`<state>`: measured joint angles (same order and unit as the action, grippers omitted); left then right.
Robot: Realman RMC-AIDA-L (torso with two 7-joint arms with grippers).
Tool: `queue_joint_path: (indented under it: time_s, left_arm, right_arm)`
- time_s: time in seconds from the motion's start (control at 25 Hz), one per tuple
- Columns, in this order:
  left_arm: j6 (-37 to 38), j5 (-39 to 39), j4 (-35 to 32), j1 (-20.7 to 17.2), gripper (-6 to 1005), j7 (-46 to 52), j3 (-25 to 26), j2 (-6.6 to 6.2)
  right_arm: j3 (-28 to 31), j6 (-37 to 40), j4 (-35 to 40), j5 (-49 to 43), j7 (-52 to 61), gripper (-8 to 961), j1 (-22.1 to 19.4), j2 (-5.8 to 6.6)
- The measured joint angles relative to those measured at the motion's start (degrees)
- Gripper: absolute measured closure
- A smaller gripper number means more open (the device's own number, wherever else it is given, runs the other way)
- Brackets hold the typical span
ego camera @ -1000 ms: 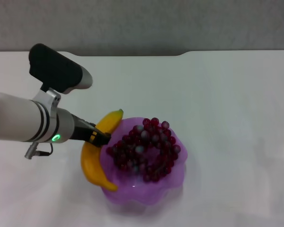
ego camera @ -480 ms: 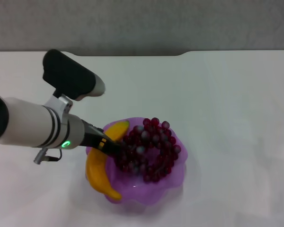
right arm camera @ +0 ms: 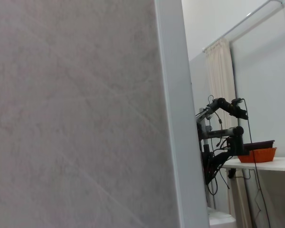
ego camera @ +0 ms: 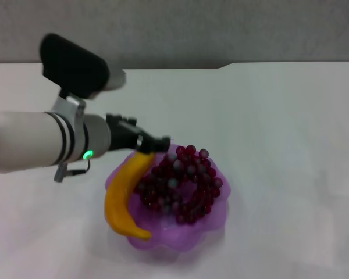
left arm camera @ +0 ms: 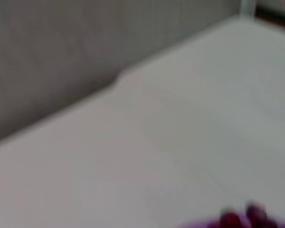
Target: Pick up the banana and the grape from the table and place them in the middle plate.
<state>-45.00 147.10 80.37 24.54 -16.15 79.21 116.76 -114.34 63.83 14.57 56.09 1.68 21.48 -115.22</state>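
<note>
This looks like a robotics lab. The right wrist view shows a second black robot arm (right arm camera: 218, 137) on a stand with trailing cables, beside a white table (right arm camera: 266, 164) carrying an orange tray (right arm camera: 257, 155), a pale curtain (right arm camera: 222, 95) and bare grey partition walls (right arm camera: 76, 118).

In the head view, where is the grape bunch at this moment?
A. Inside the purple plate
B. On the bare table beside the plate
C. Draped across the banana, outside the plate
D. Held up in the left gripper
A: the grape lies inside the scalloped rim of the middle plate, with the banana along the plate's edge on the robot's left and the left gripper above the banana's upper tip.
</note>
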Motion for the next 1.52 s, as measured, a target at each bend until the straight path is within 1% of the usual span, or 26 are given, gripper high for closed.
queue_joint_path:
  time_s: [0.12,0.24,0.28,0.44,0.64,0.76,0.88,1.0,1.08,1.12,1.32,1.4,1.52]
  left_arm:
    - [5.4,-0.1,2.4,-2.5,106,-0.1,-0.1,-0.01]
    - [13.5,-0.2,2.8,-5.2,105,-0.3,-0.5,-0.06]
    - [17.2,-0.3,2.4,-6.2,105,-0.6,-1.0,-0.08]
    - [31.5,-0.6,-3.9,-7.3,105,-1.4,-2.9,-0.07]
    - [48.9,-6.0,-13.8,-6.8,106,-1.2,-4.3,-0.14]
    - [59.3,-7.5,-20.9,-5.2,106,-0.8,-5.3,-0.12]
    - [67.6,-7.6,-28.8,-2.4,106,1.2,-6.2,-0.12]
    - [73.7,-7.3,-36.9,0.9,106,5.7,-6.4,-0.30]
    - [76.9,-7.1,-42.7,3.8,106,9.5,-6.2,-0.43]
    - [77.5,-7.0,-44.6,4.8,106,10.7,-6.2,-0.51]
    - [81.4,-4.8,-59.5,12.5,105,21.8,-5.5,-1.26]
    - [83.5,-4.2,-64.2,14.4,105,24.5,-5.4,-1.60]
    - [86.8,-4.4,-67.9,15.3,105,24.1,-5.0,-1.64]
  right_arm:
    - [0.0,0.0,0.0,-0.1,0.0,62,0.1,0.00]
    - [0.0,0.0,0.0,-0.2,0.0,62,0.1,0.00]
    - [0.0,0.0,0.0,-0.2,-0.1,62,0.2,0.00]
    - [-0.1,-0.2,0.0,-0.3,-0.4,62,0.4,0.00]
    - [-0.3,-0.3,0.1,-0.4,-0.4,62,0.5,0.00]
    - [-0.7,-1.0,0.2,-0.5,-0.4,62,0.9,0.04]
    - [-0.9,-2.8,0.2,-0.5,-0.4,62,1.8,0.10]
    - [-0.9,-4.5,0.1,-0.8,-0.4,62,2.7,0.17]
    - [-0.9,-4.7,0.1,-1.1,-0.4,62,3.0,0.17]
    - [-0.9,-4.7,0.1,-1.2,-0.4,62,3.1,0.17]
    - [-0.9,-5.3,0.1,-1.2,-0.5,62,4.2,0.18]
    - [-0.9,-5.9,0.1,-1.2,-0.5,62,5.0,0.18]
    - [-0.9,-7.2,0.0,-1.2,-0.7,62,6.1,0.18]
